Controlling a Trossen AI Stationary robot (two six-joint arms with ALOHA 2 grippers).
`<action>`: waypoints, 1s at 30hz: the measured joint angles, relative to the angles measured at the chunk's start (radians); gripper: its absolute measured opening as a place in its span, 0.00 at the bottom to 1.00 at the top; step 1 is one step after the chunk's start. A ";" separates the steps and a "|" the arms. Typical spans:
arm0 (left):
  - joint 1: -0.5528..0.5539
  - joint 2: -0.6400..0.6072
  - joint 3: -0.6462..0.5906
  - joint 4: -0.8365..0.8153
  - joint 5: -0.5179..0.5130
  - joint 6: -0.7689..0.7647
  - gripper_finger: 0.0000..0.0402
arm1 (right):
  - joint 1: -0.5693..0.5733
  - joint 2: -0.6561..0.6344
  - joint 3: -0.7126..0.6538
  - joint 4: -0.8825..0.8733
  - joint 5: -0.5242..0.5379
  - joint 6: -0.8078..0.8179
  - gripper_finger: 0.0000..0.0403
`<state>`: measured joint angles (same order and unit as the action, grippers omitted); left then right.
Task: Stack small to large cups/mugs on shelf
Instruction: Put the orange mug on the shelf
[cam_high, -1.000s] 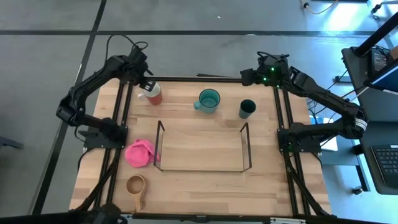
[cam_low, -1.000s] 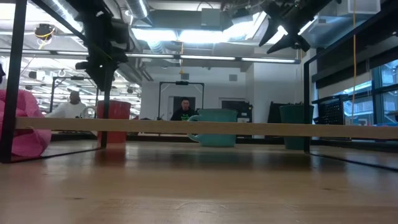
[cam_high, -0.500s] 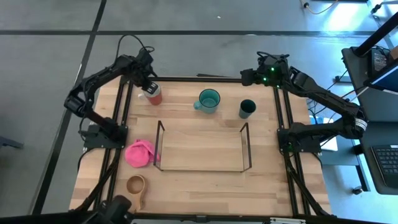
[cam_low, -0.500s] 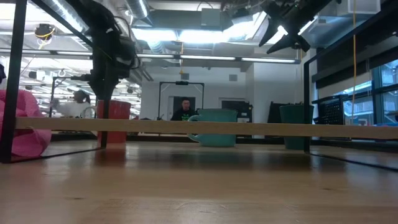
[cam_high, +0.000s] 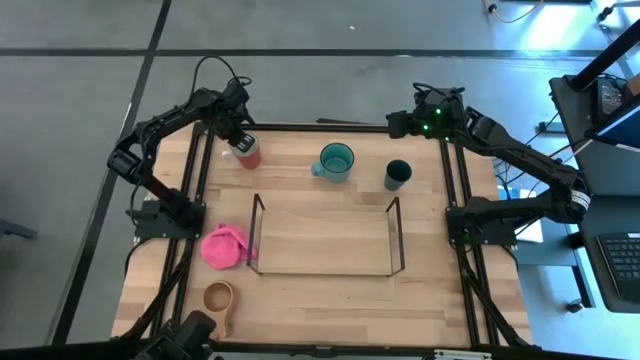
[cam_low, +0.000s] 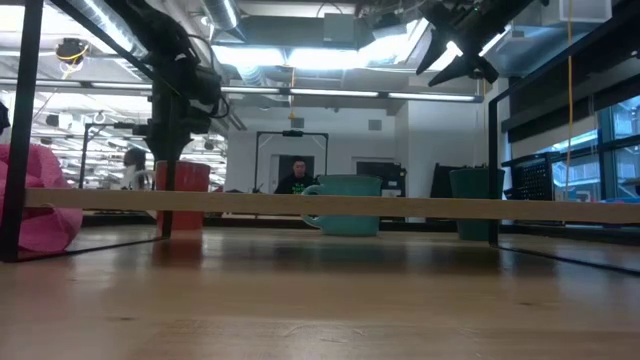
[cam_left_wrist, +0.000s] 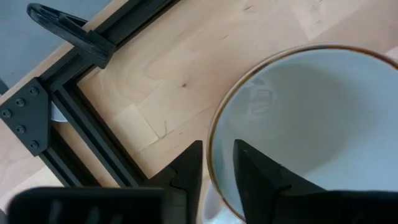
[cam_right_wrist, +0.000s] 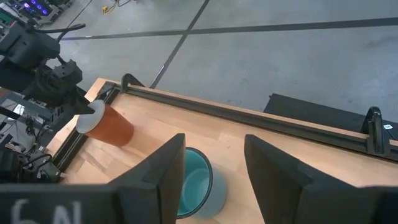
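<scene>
The white-rimmed mug with a brownish side (cam_high: 249, 154) stands upright at the table's far left, and my left gripper (cam_high: 238, 141) is on its rim from above, closing on it. It also shows in the low view (cam_low: 183, 176). The teal mug (cam_high: 336, 162) and the dark green cup (cam_high: 397, 174) stand along the far edge. The tan wooden long-handled cup (cam_high: 219, 298) sits near the front left. The black wire shelf (cam_high: 254, 235) stands in the table's middle. My right gripper (cam_high: 400, 122) hangs open and empty above the far right corner. My left gripper has the mug's rim (cam_left_wrist: 214, 140) between its two fingers, one finger (cam_left_wrist: 261, 177) inside the mug and one (cam_left_wrist: 186, 171) outside. The fingers come from above, pointing down. The mug stands upright with its bottom on the table.
A pink lumpy item (cam_high: 224, 245) lies against the shelf's left end frame. A black metal frame (cam_high: 196, 180) edges the table on the left and right. People show in the room behind (cam_low: 295, 175). Bare wood lies in front of the shelf.
My left gripper has gone down onto the white-rimmed mug's rim. The mug has stayed where it was.
</scene>
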<state>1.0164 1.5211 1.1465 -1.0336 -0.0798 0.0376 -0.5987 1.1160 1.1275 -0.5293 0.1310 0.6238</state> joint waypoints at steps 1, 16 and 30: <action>0.000 0.000 0.000 0.000 0.000 0.000 0.17 | 0.000 0.000 0.000 0.000 0.000 0.000 0.42; 0.000 -0.017 0.000 -0.014 0.048 -0.033 0.03 | 0.000 0.000 0.000 -0.022 -0.003 0.000 0.42; -0.069 -0.030 0.430 -0.279 0.047 -0.097 0.02 | -0.001 0.000 0.000 -0.023 -0.002 -0.007 0.42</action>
<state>0.9474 1.4910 1.5767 -1.3127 -0.0330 -0.0597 -0.5995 1.1160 1.1275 -0.5526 0.1287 0.6170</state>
